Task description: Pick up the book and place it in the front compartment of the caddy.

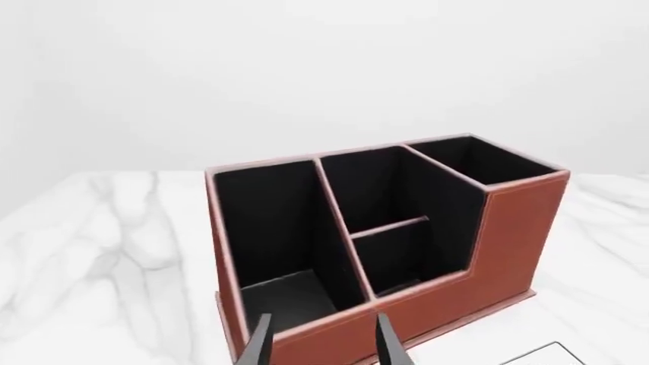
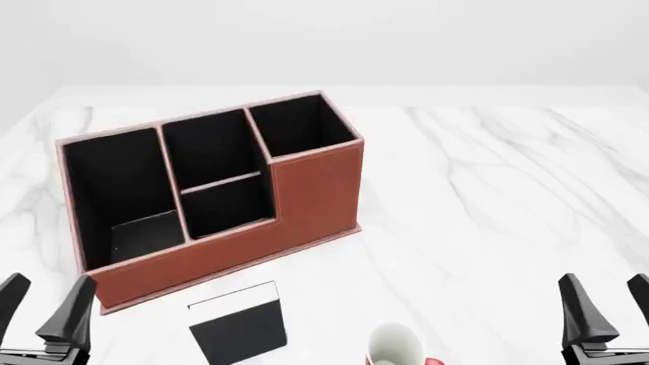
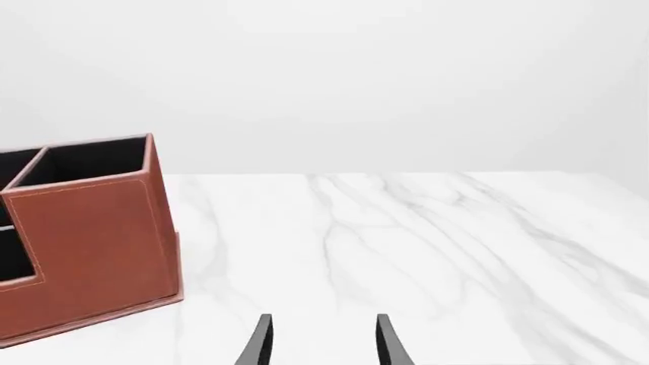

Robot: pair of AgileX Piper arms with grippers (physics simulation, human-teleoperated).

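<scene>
Your book [image 2: 240, 325] stands upright on the worktop [image 2: 487, 198] at about 6 o'clock from the caddy [image 2: 304, 190], just off its low wall, white page edges on top. The front compartment [image 2: 225, 207] sits behind that low wall. A white-and-red mug [image 2: 396, 346] stands at 3 o'clock from the book. Your left gripper [image 2: 45, 308] and right gripper [image 2: 606, 304] both hover with jaws spread apart, holding nothing.

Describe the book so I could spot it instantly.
Find the red-brown caddy on the marble table. Just in front of its low wall stands the book, upright, thick and black with white page edges on top; the white-and-red mug beside it is round.
</scene>
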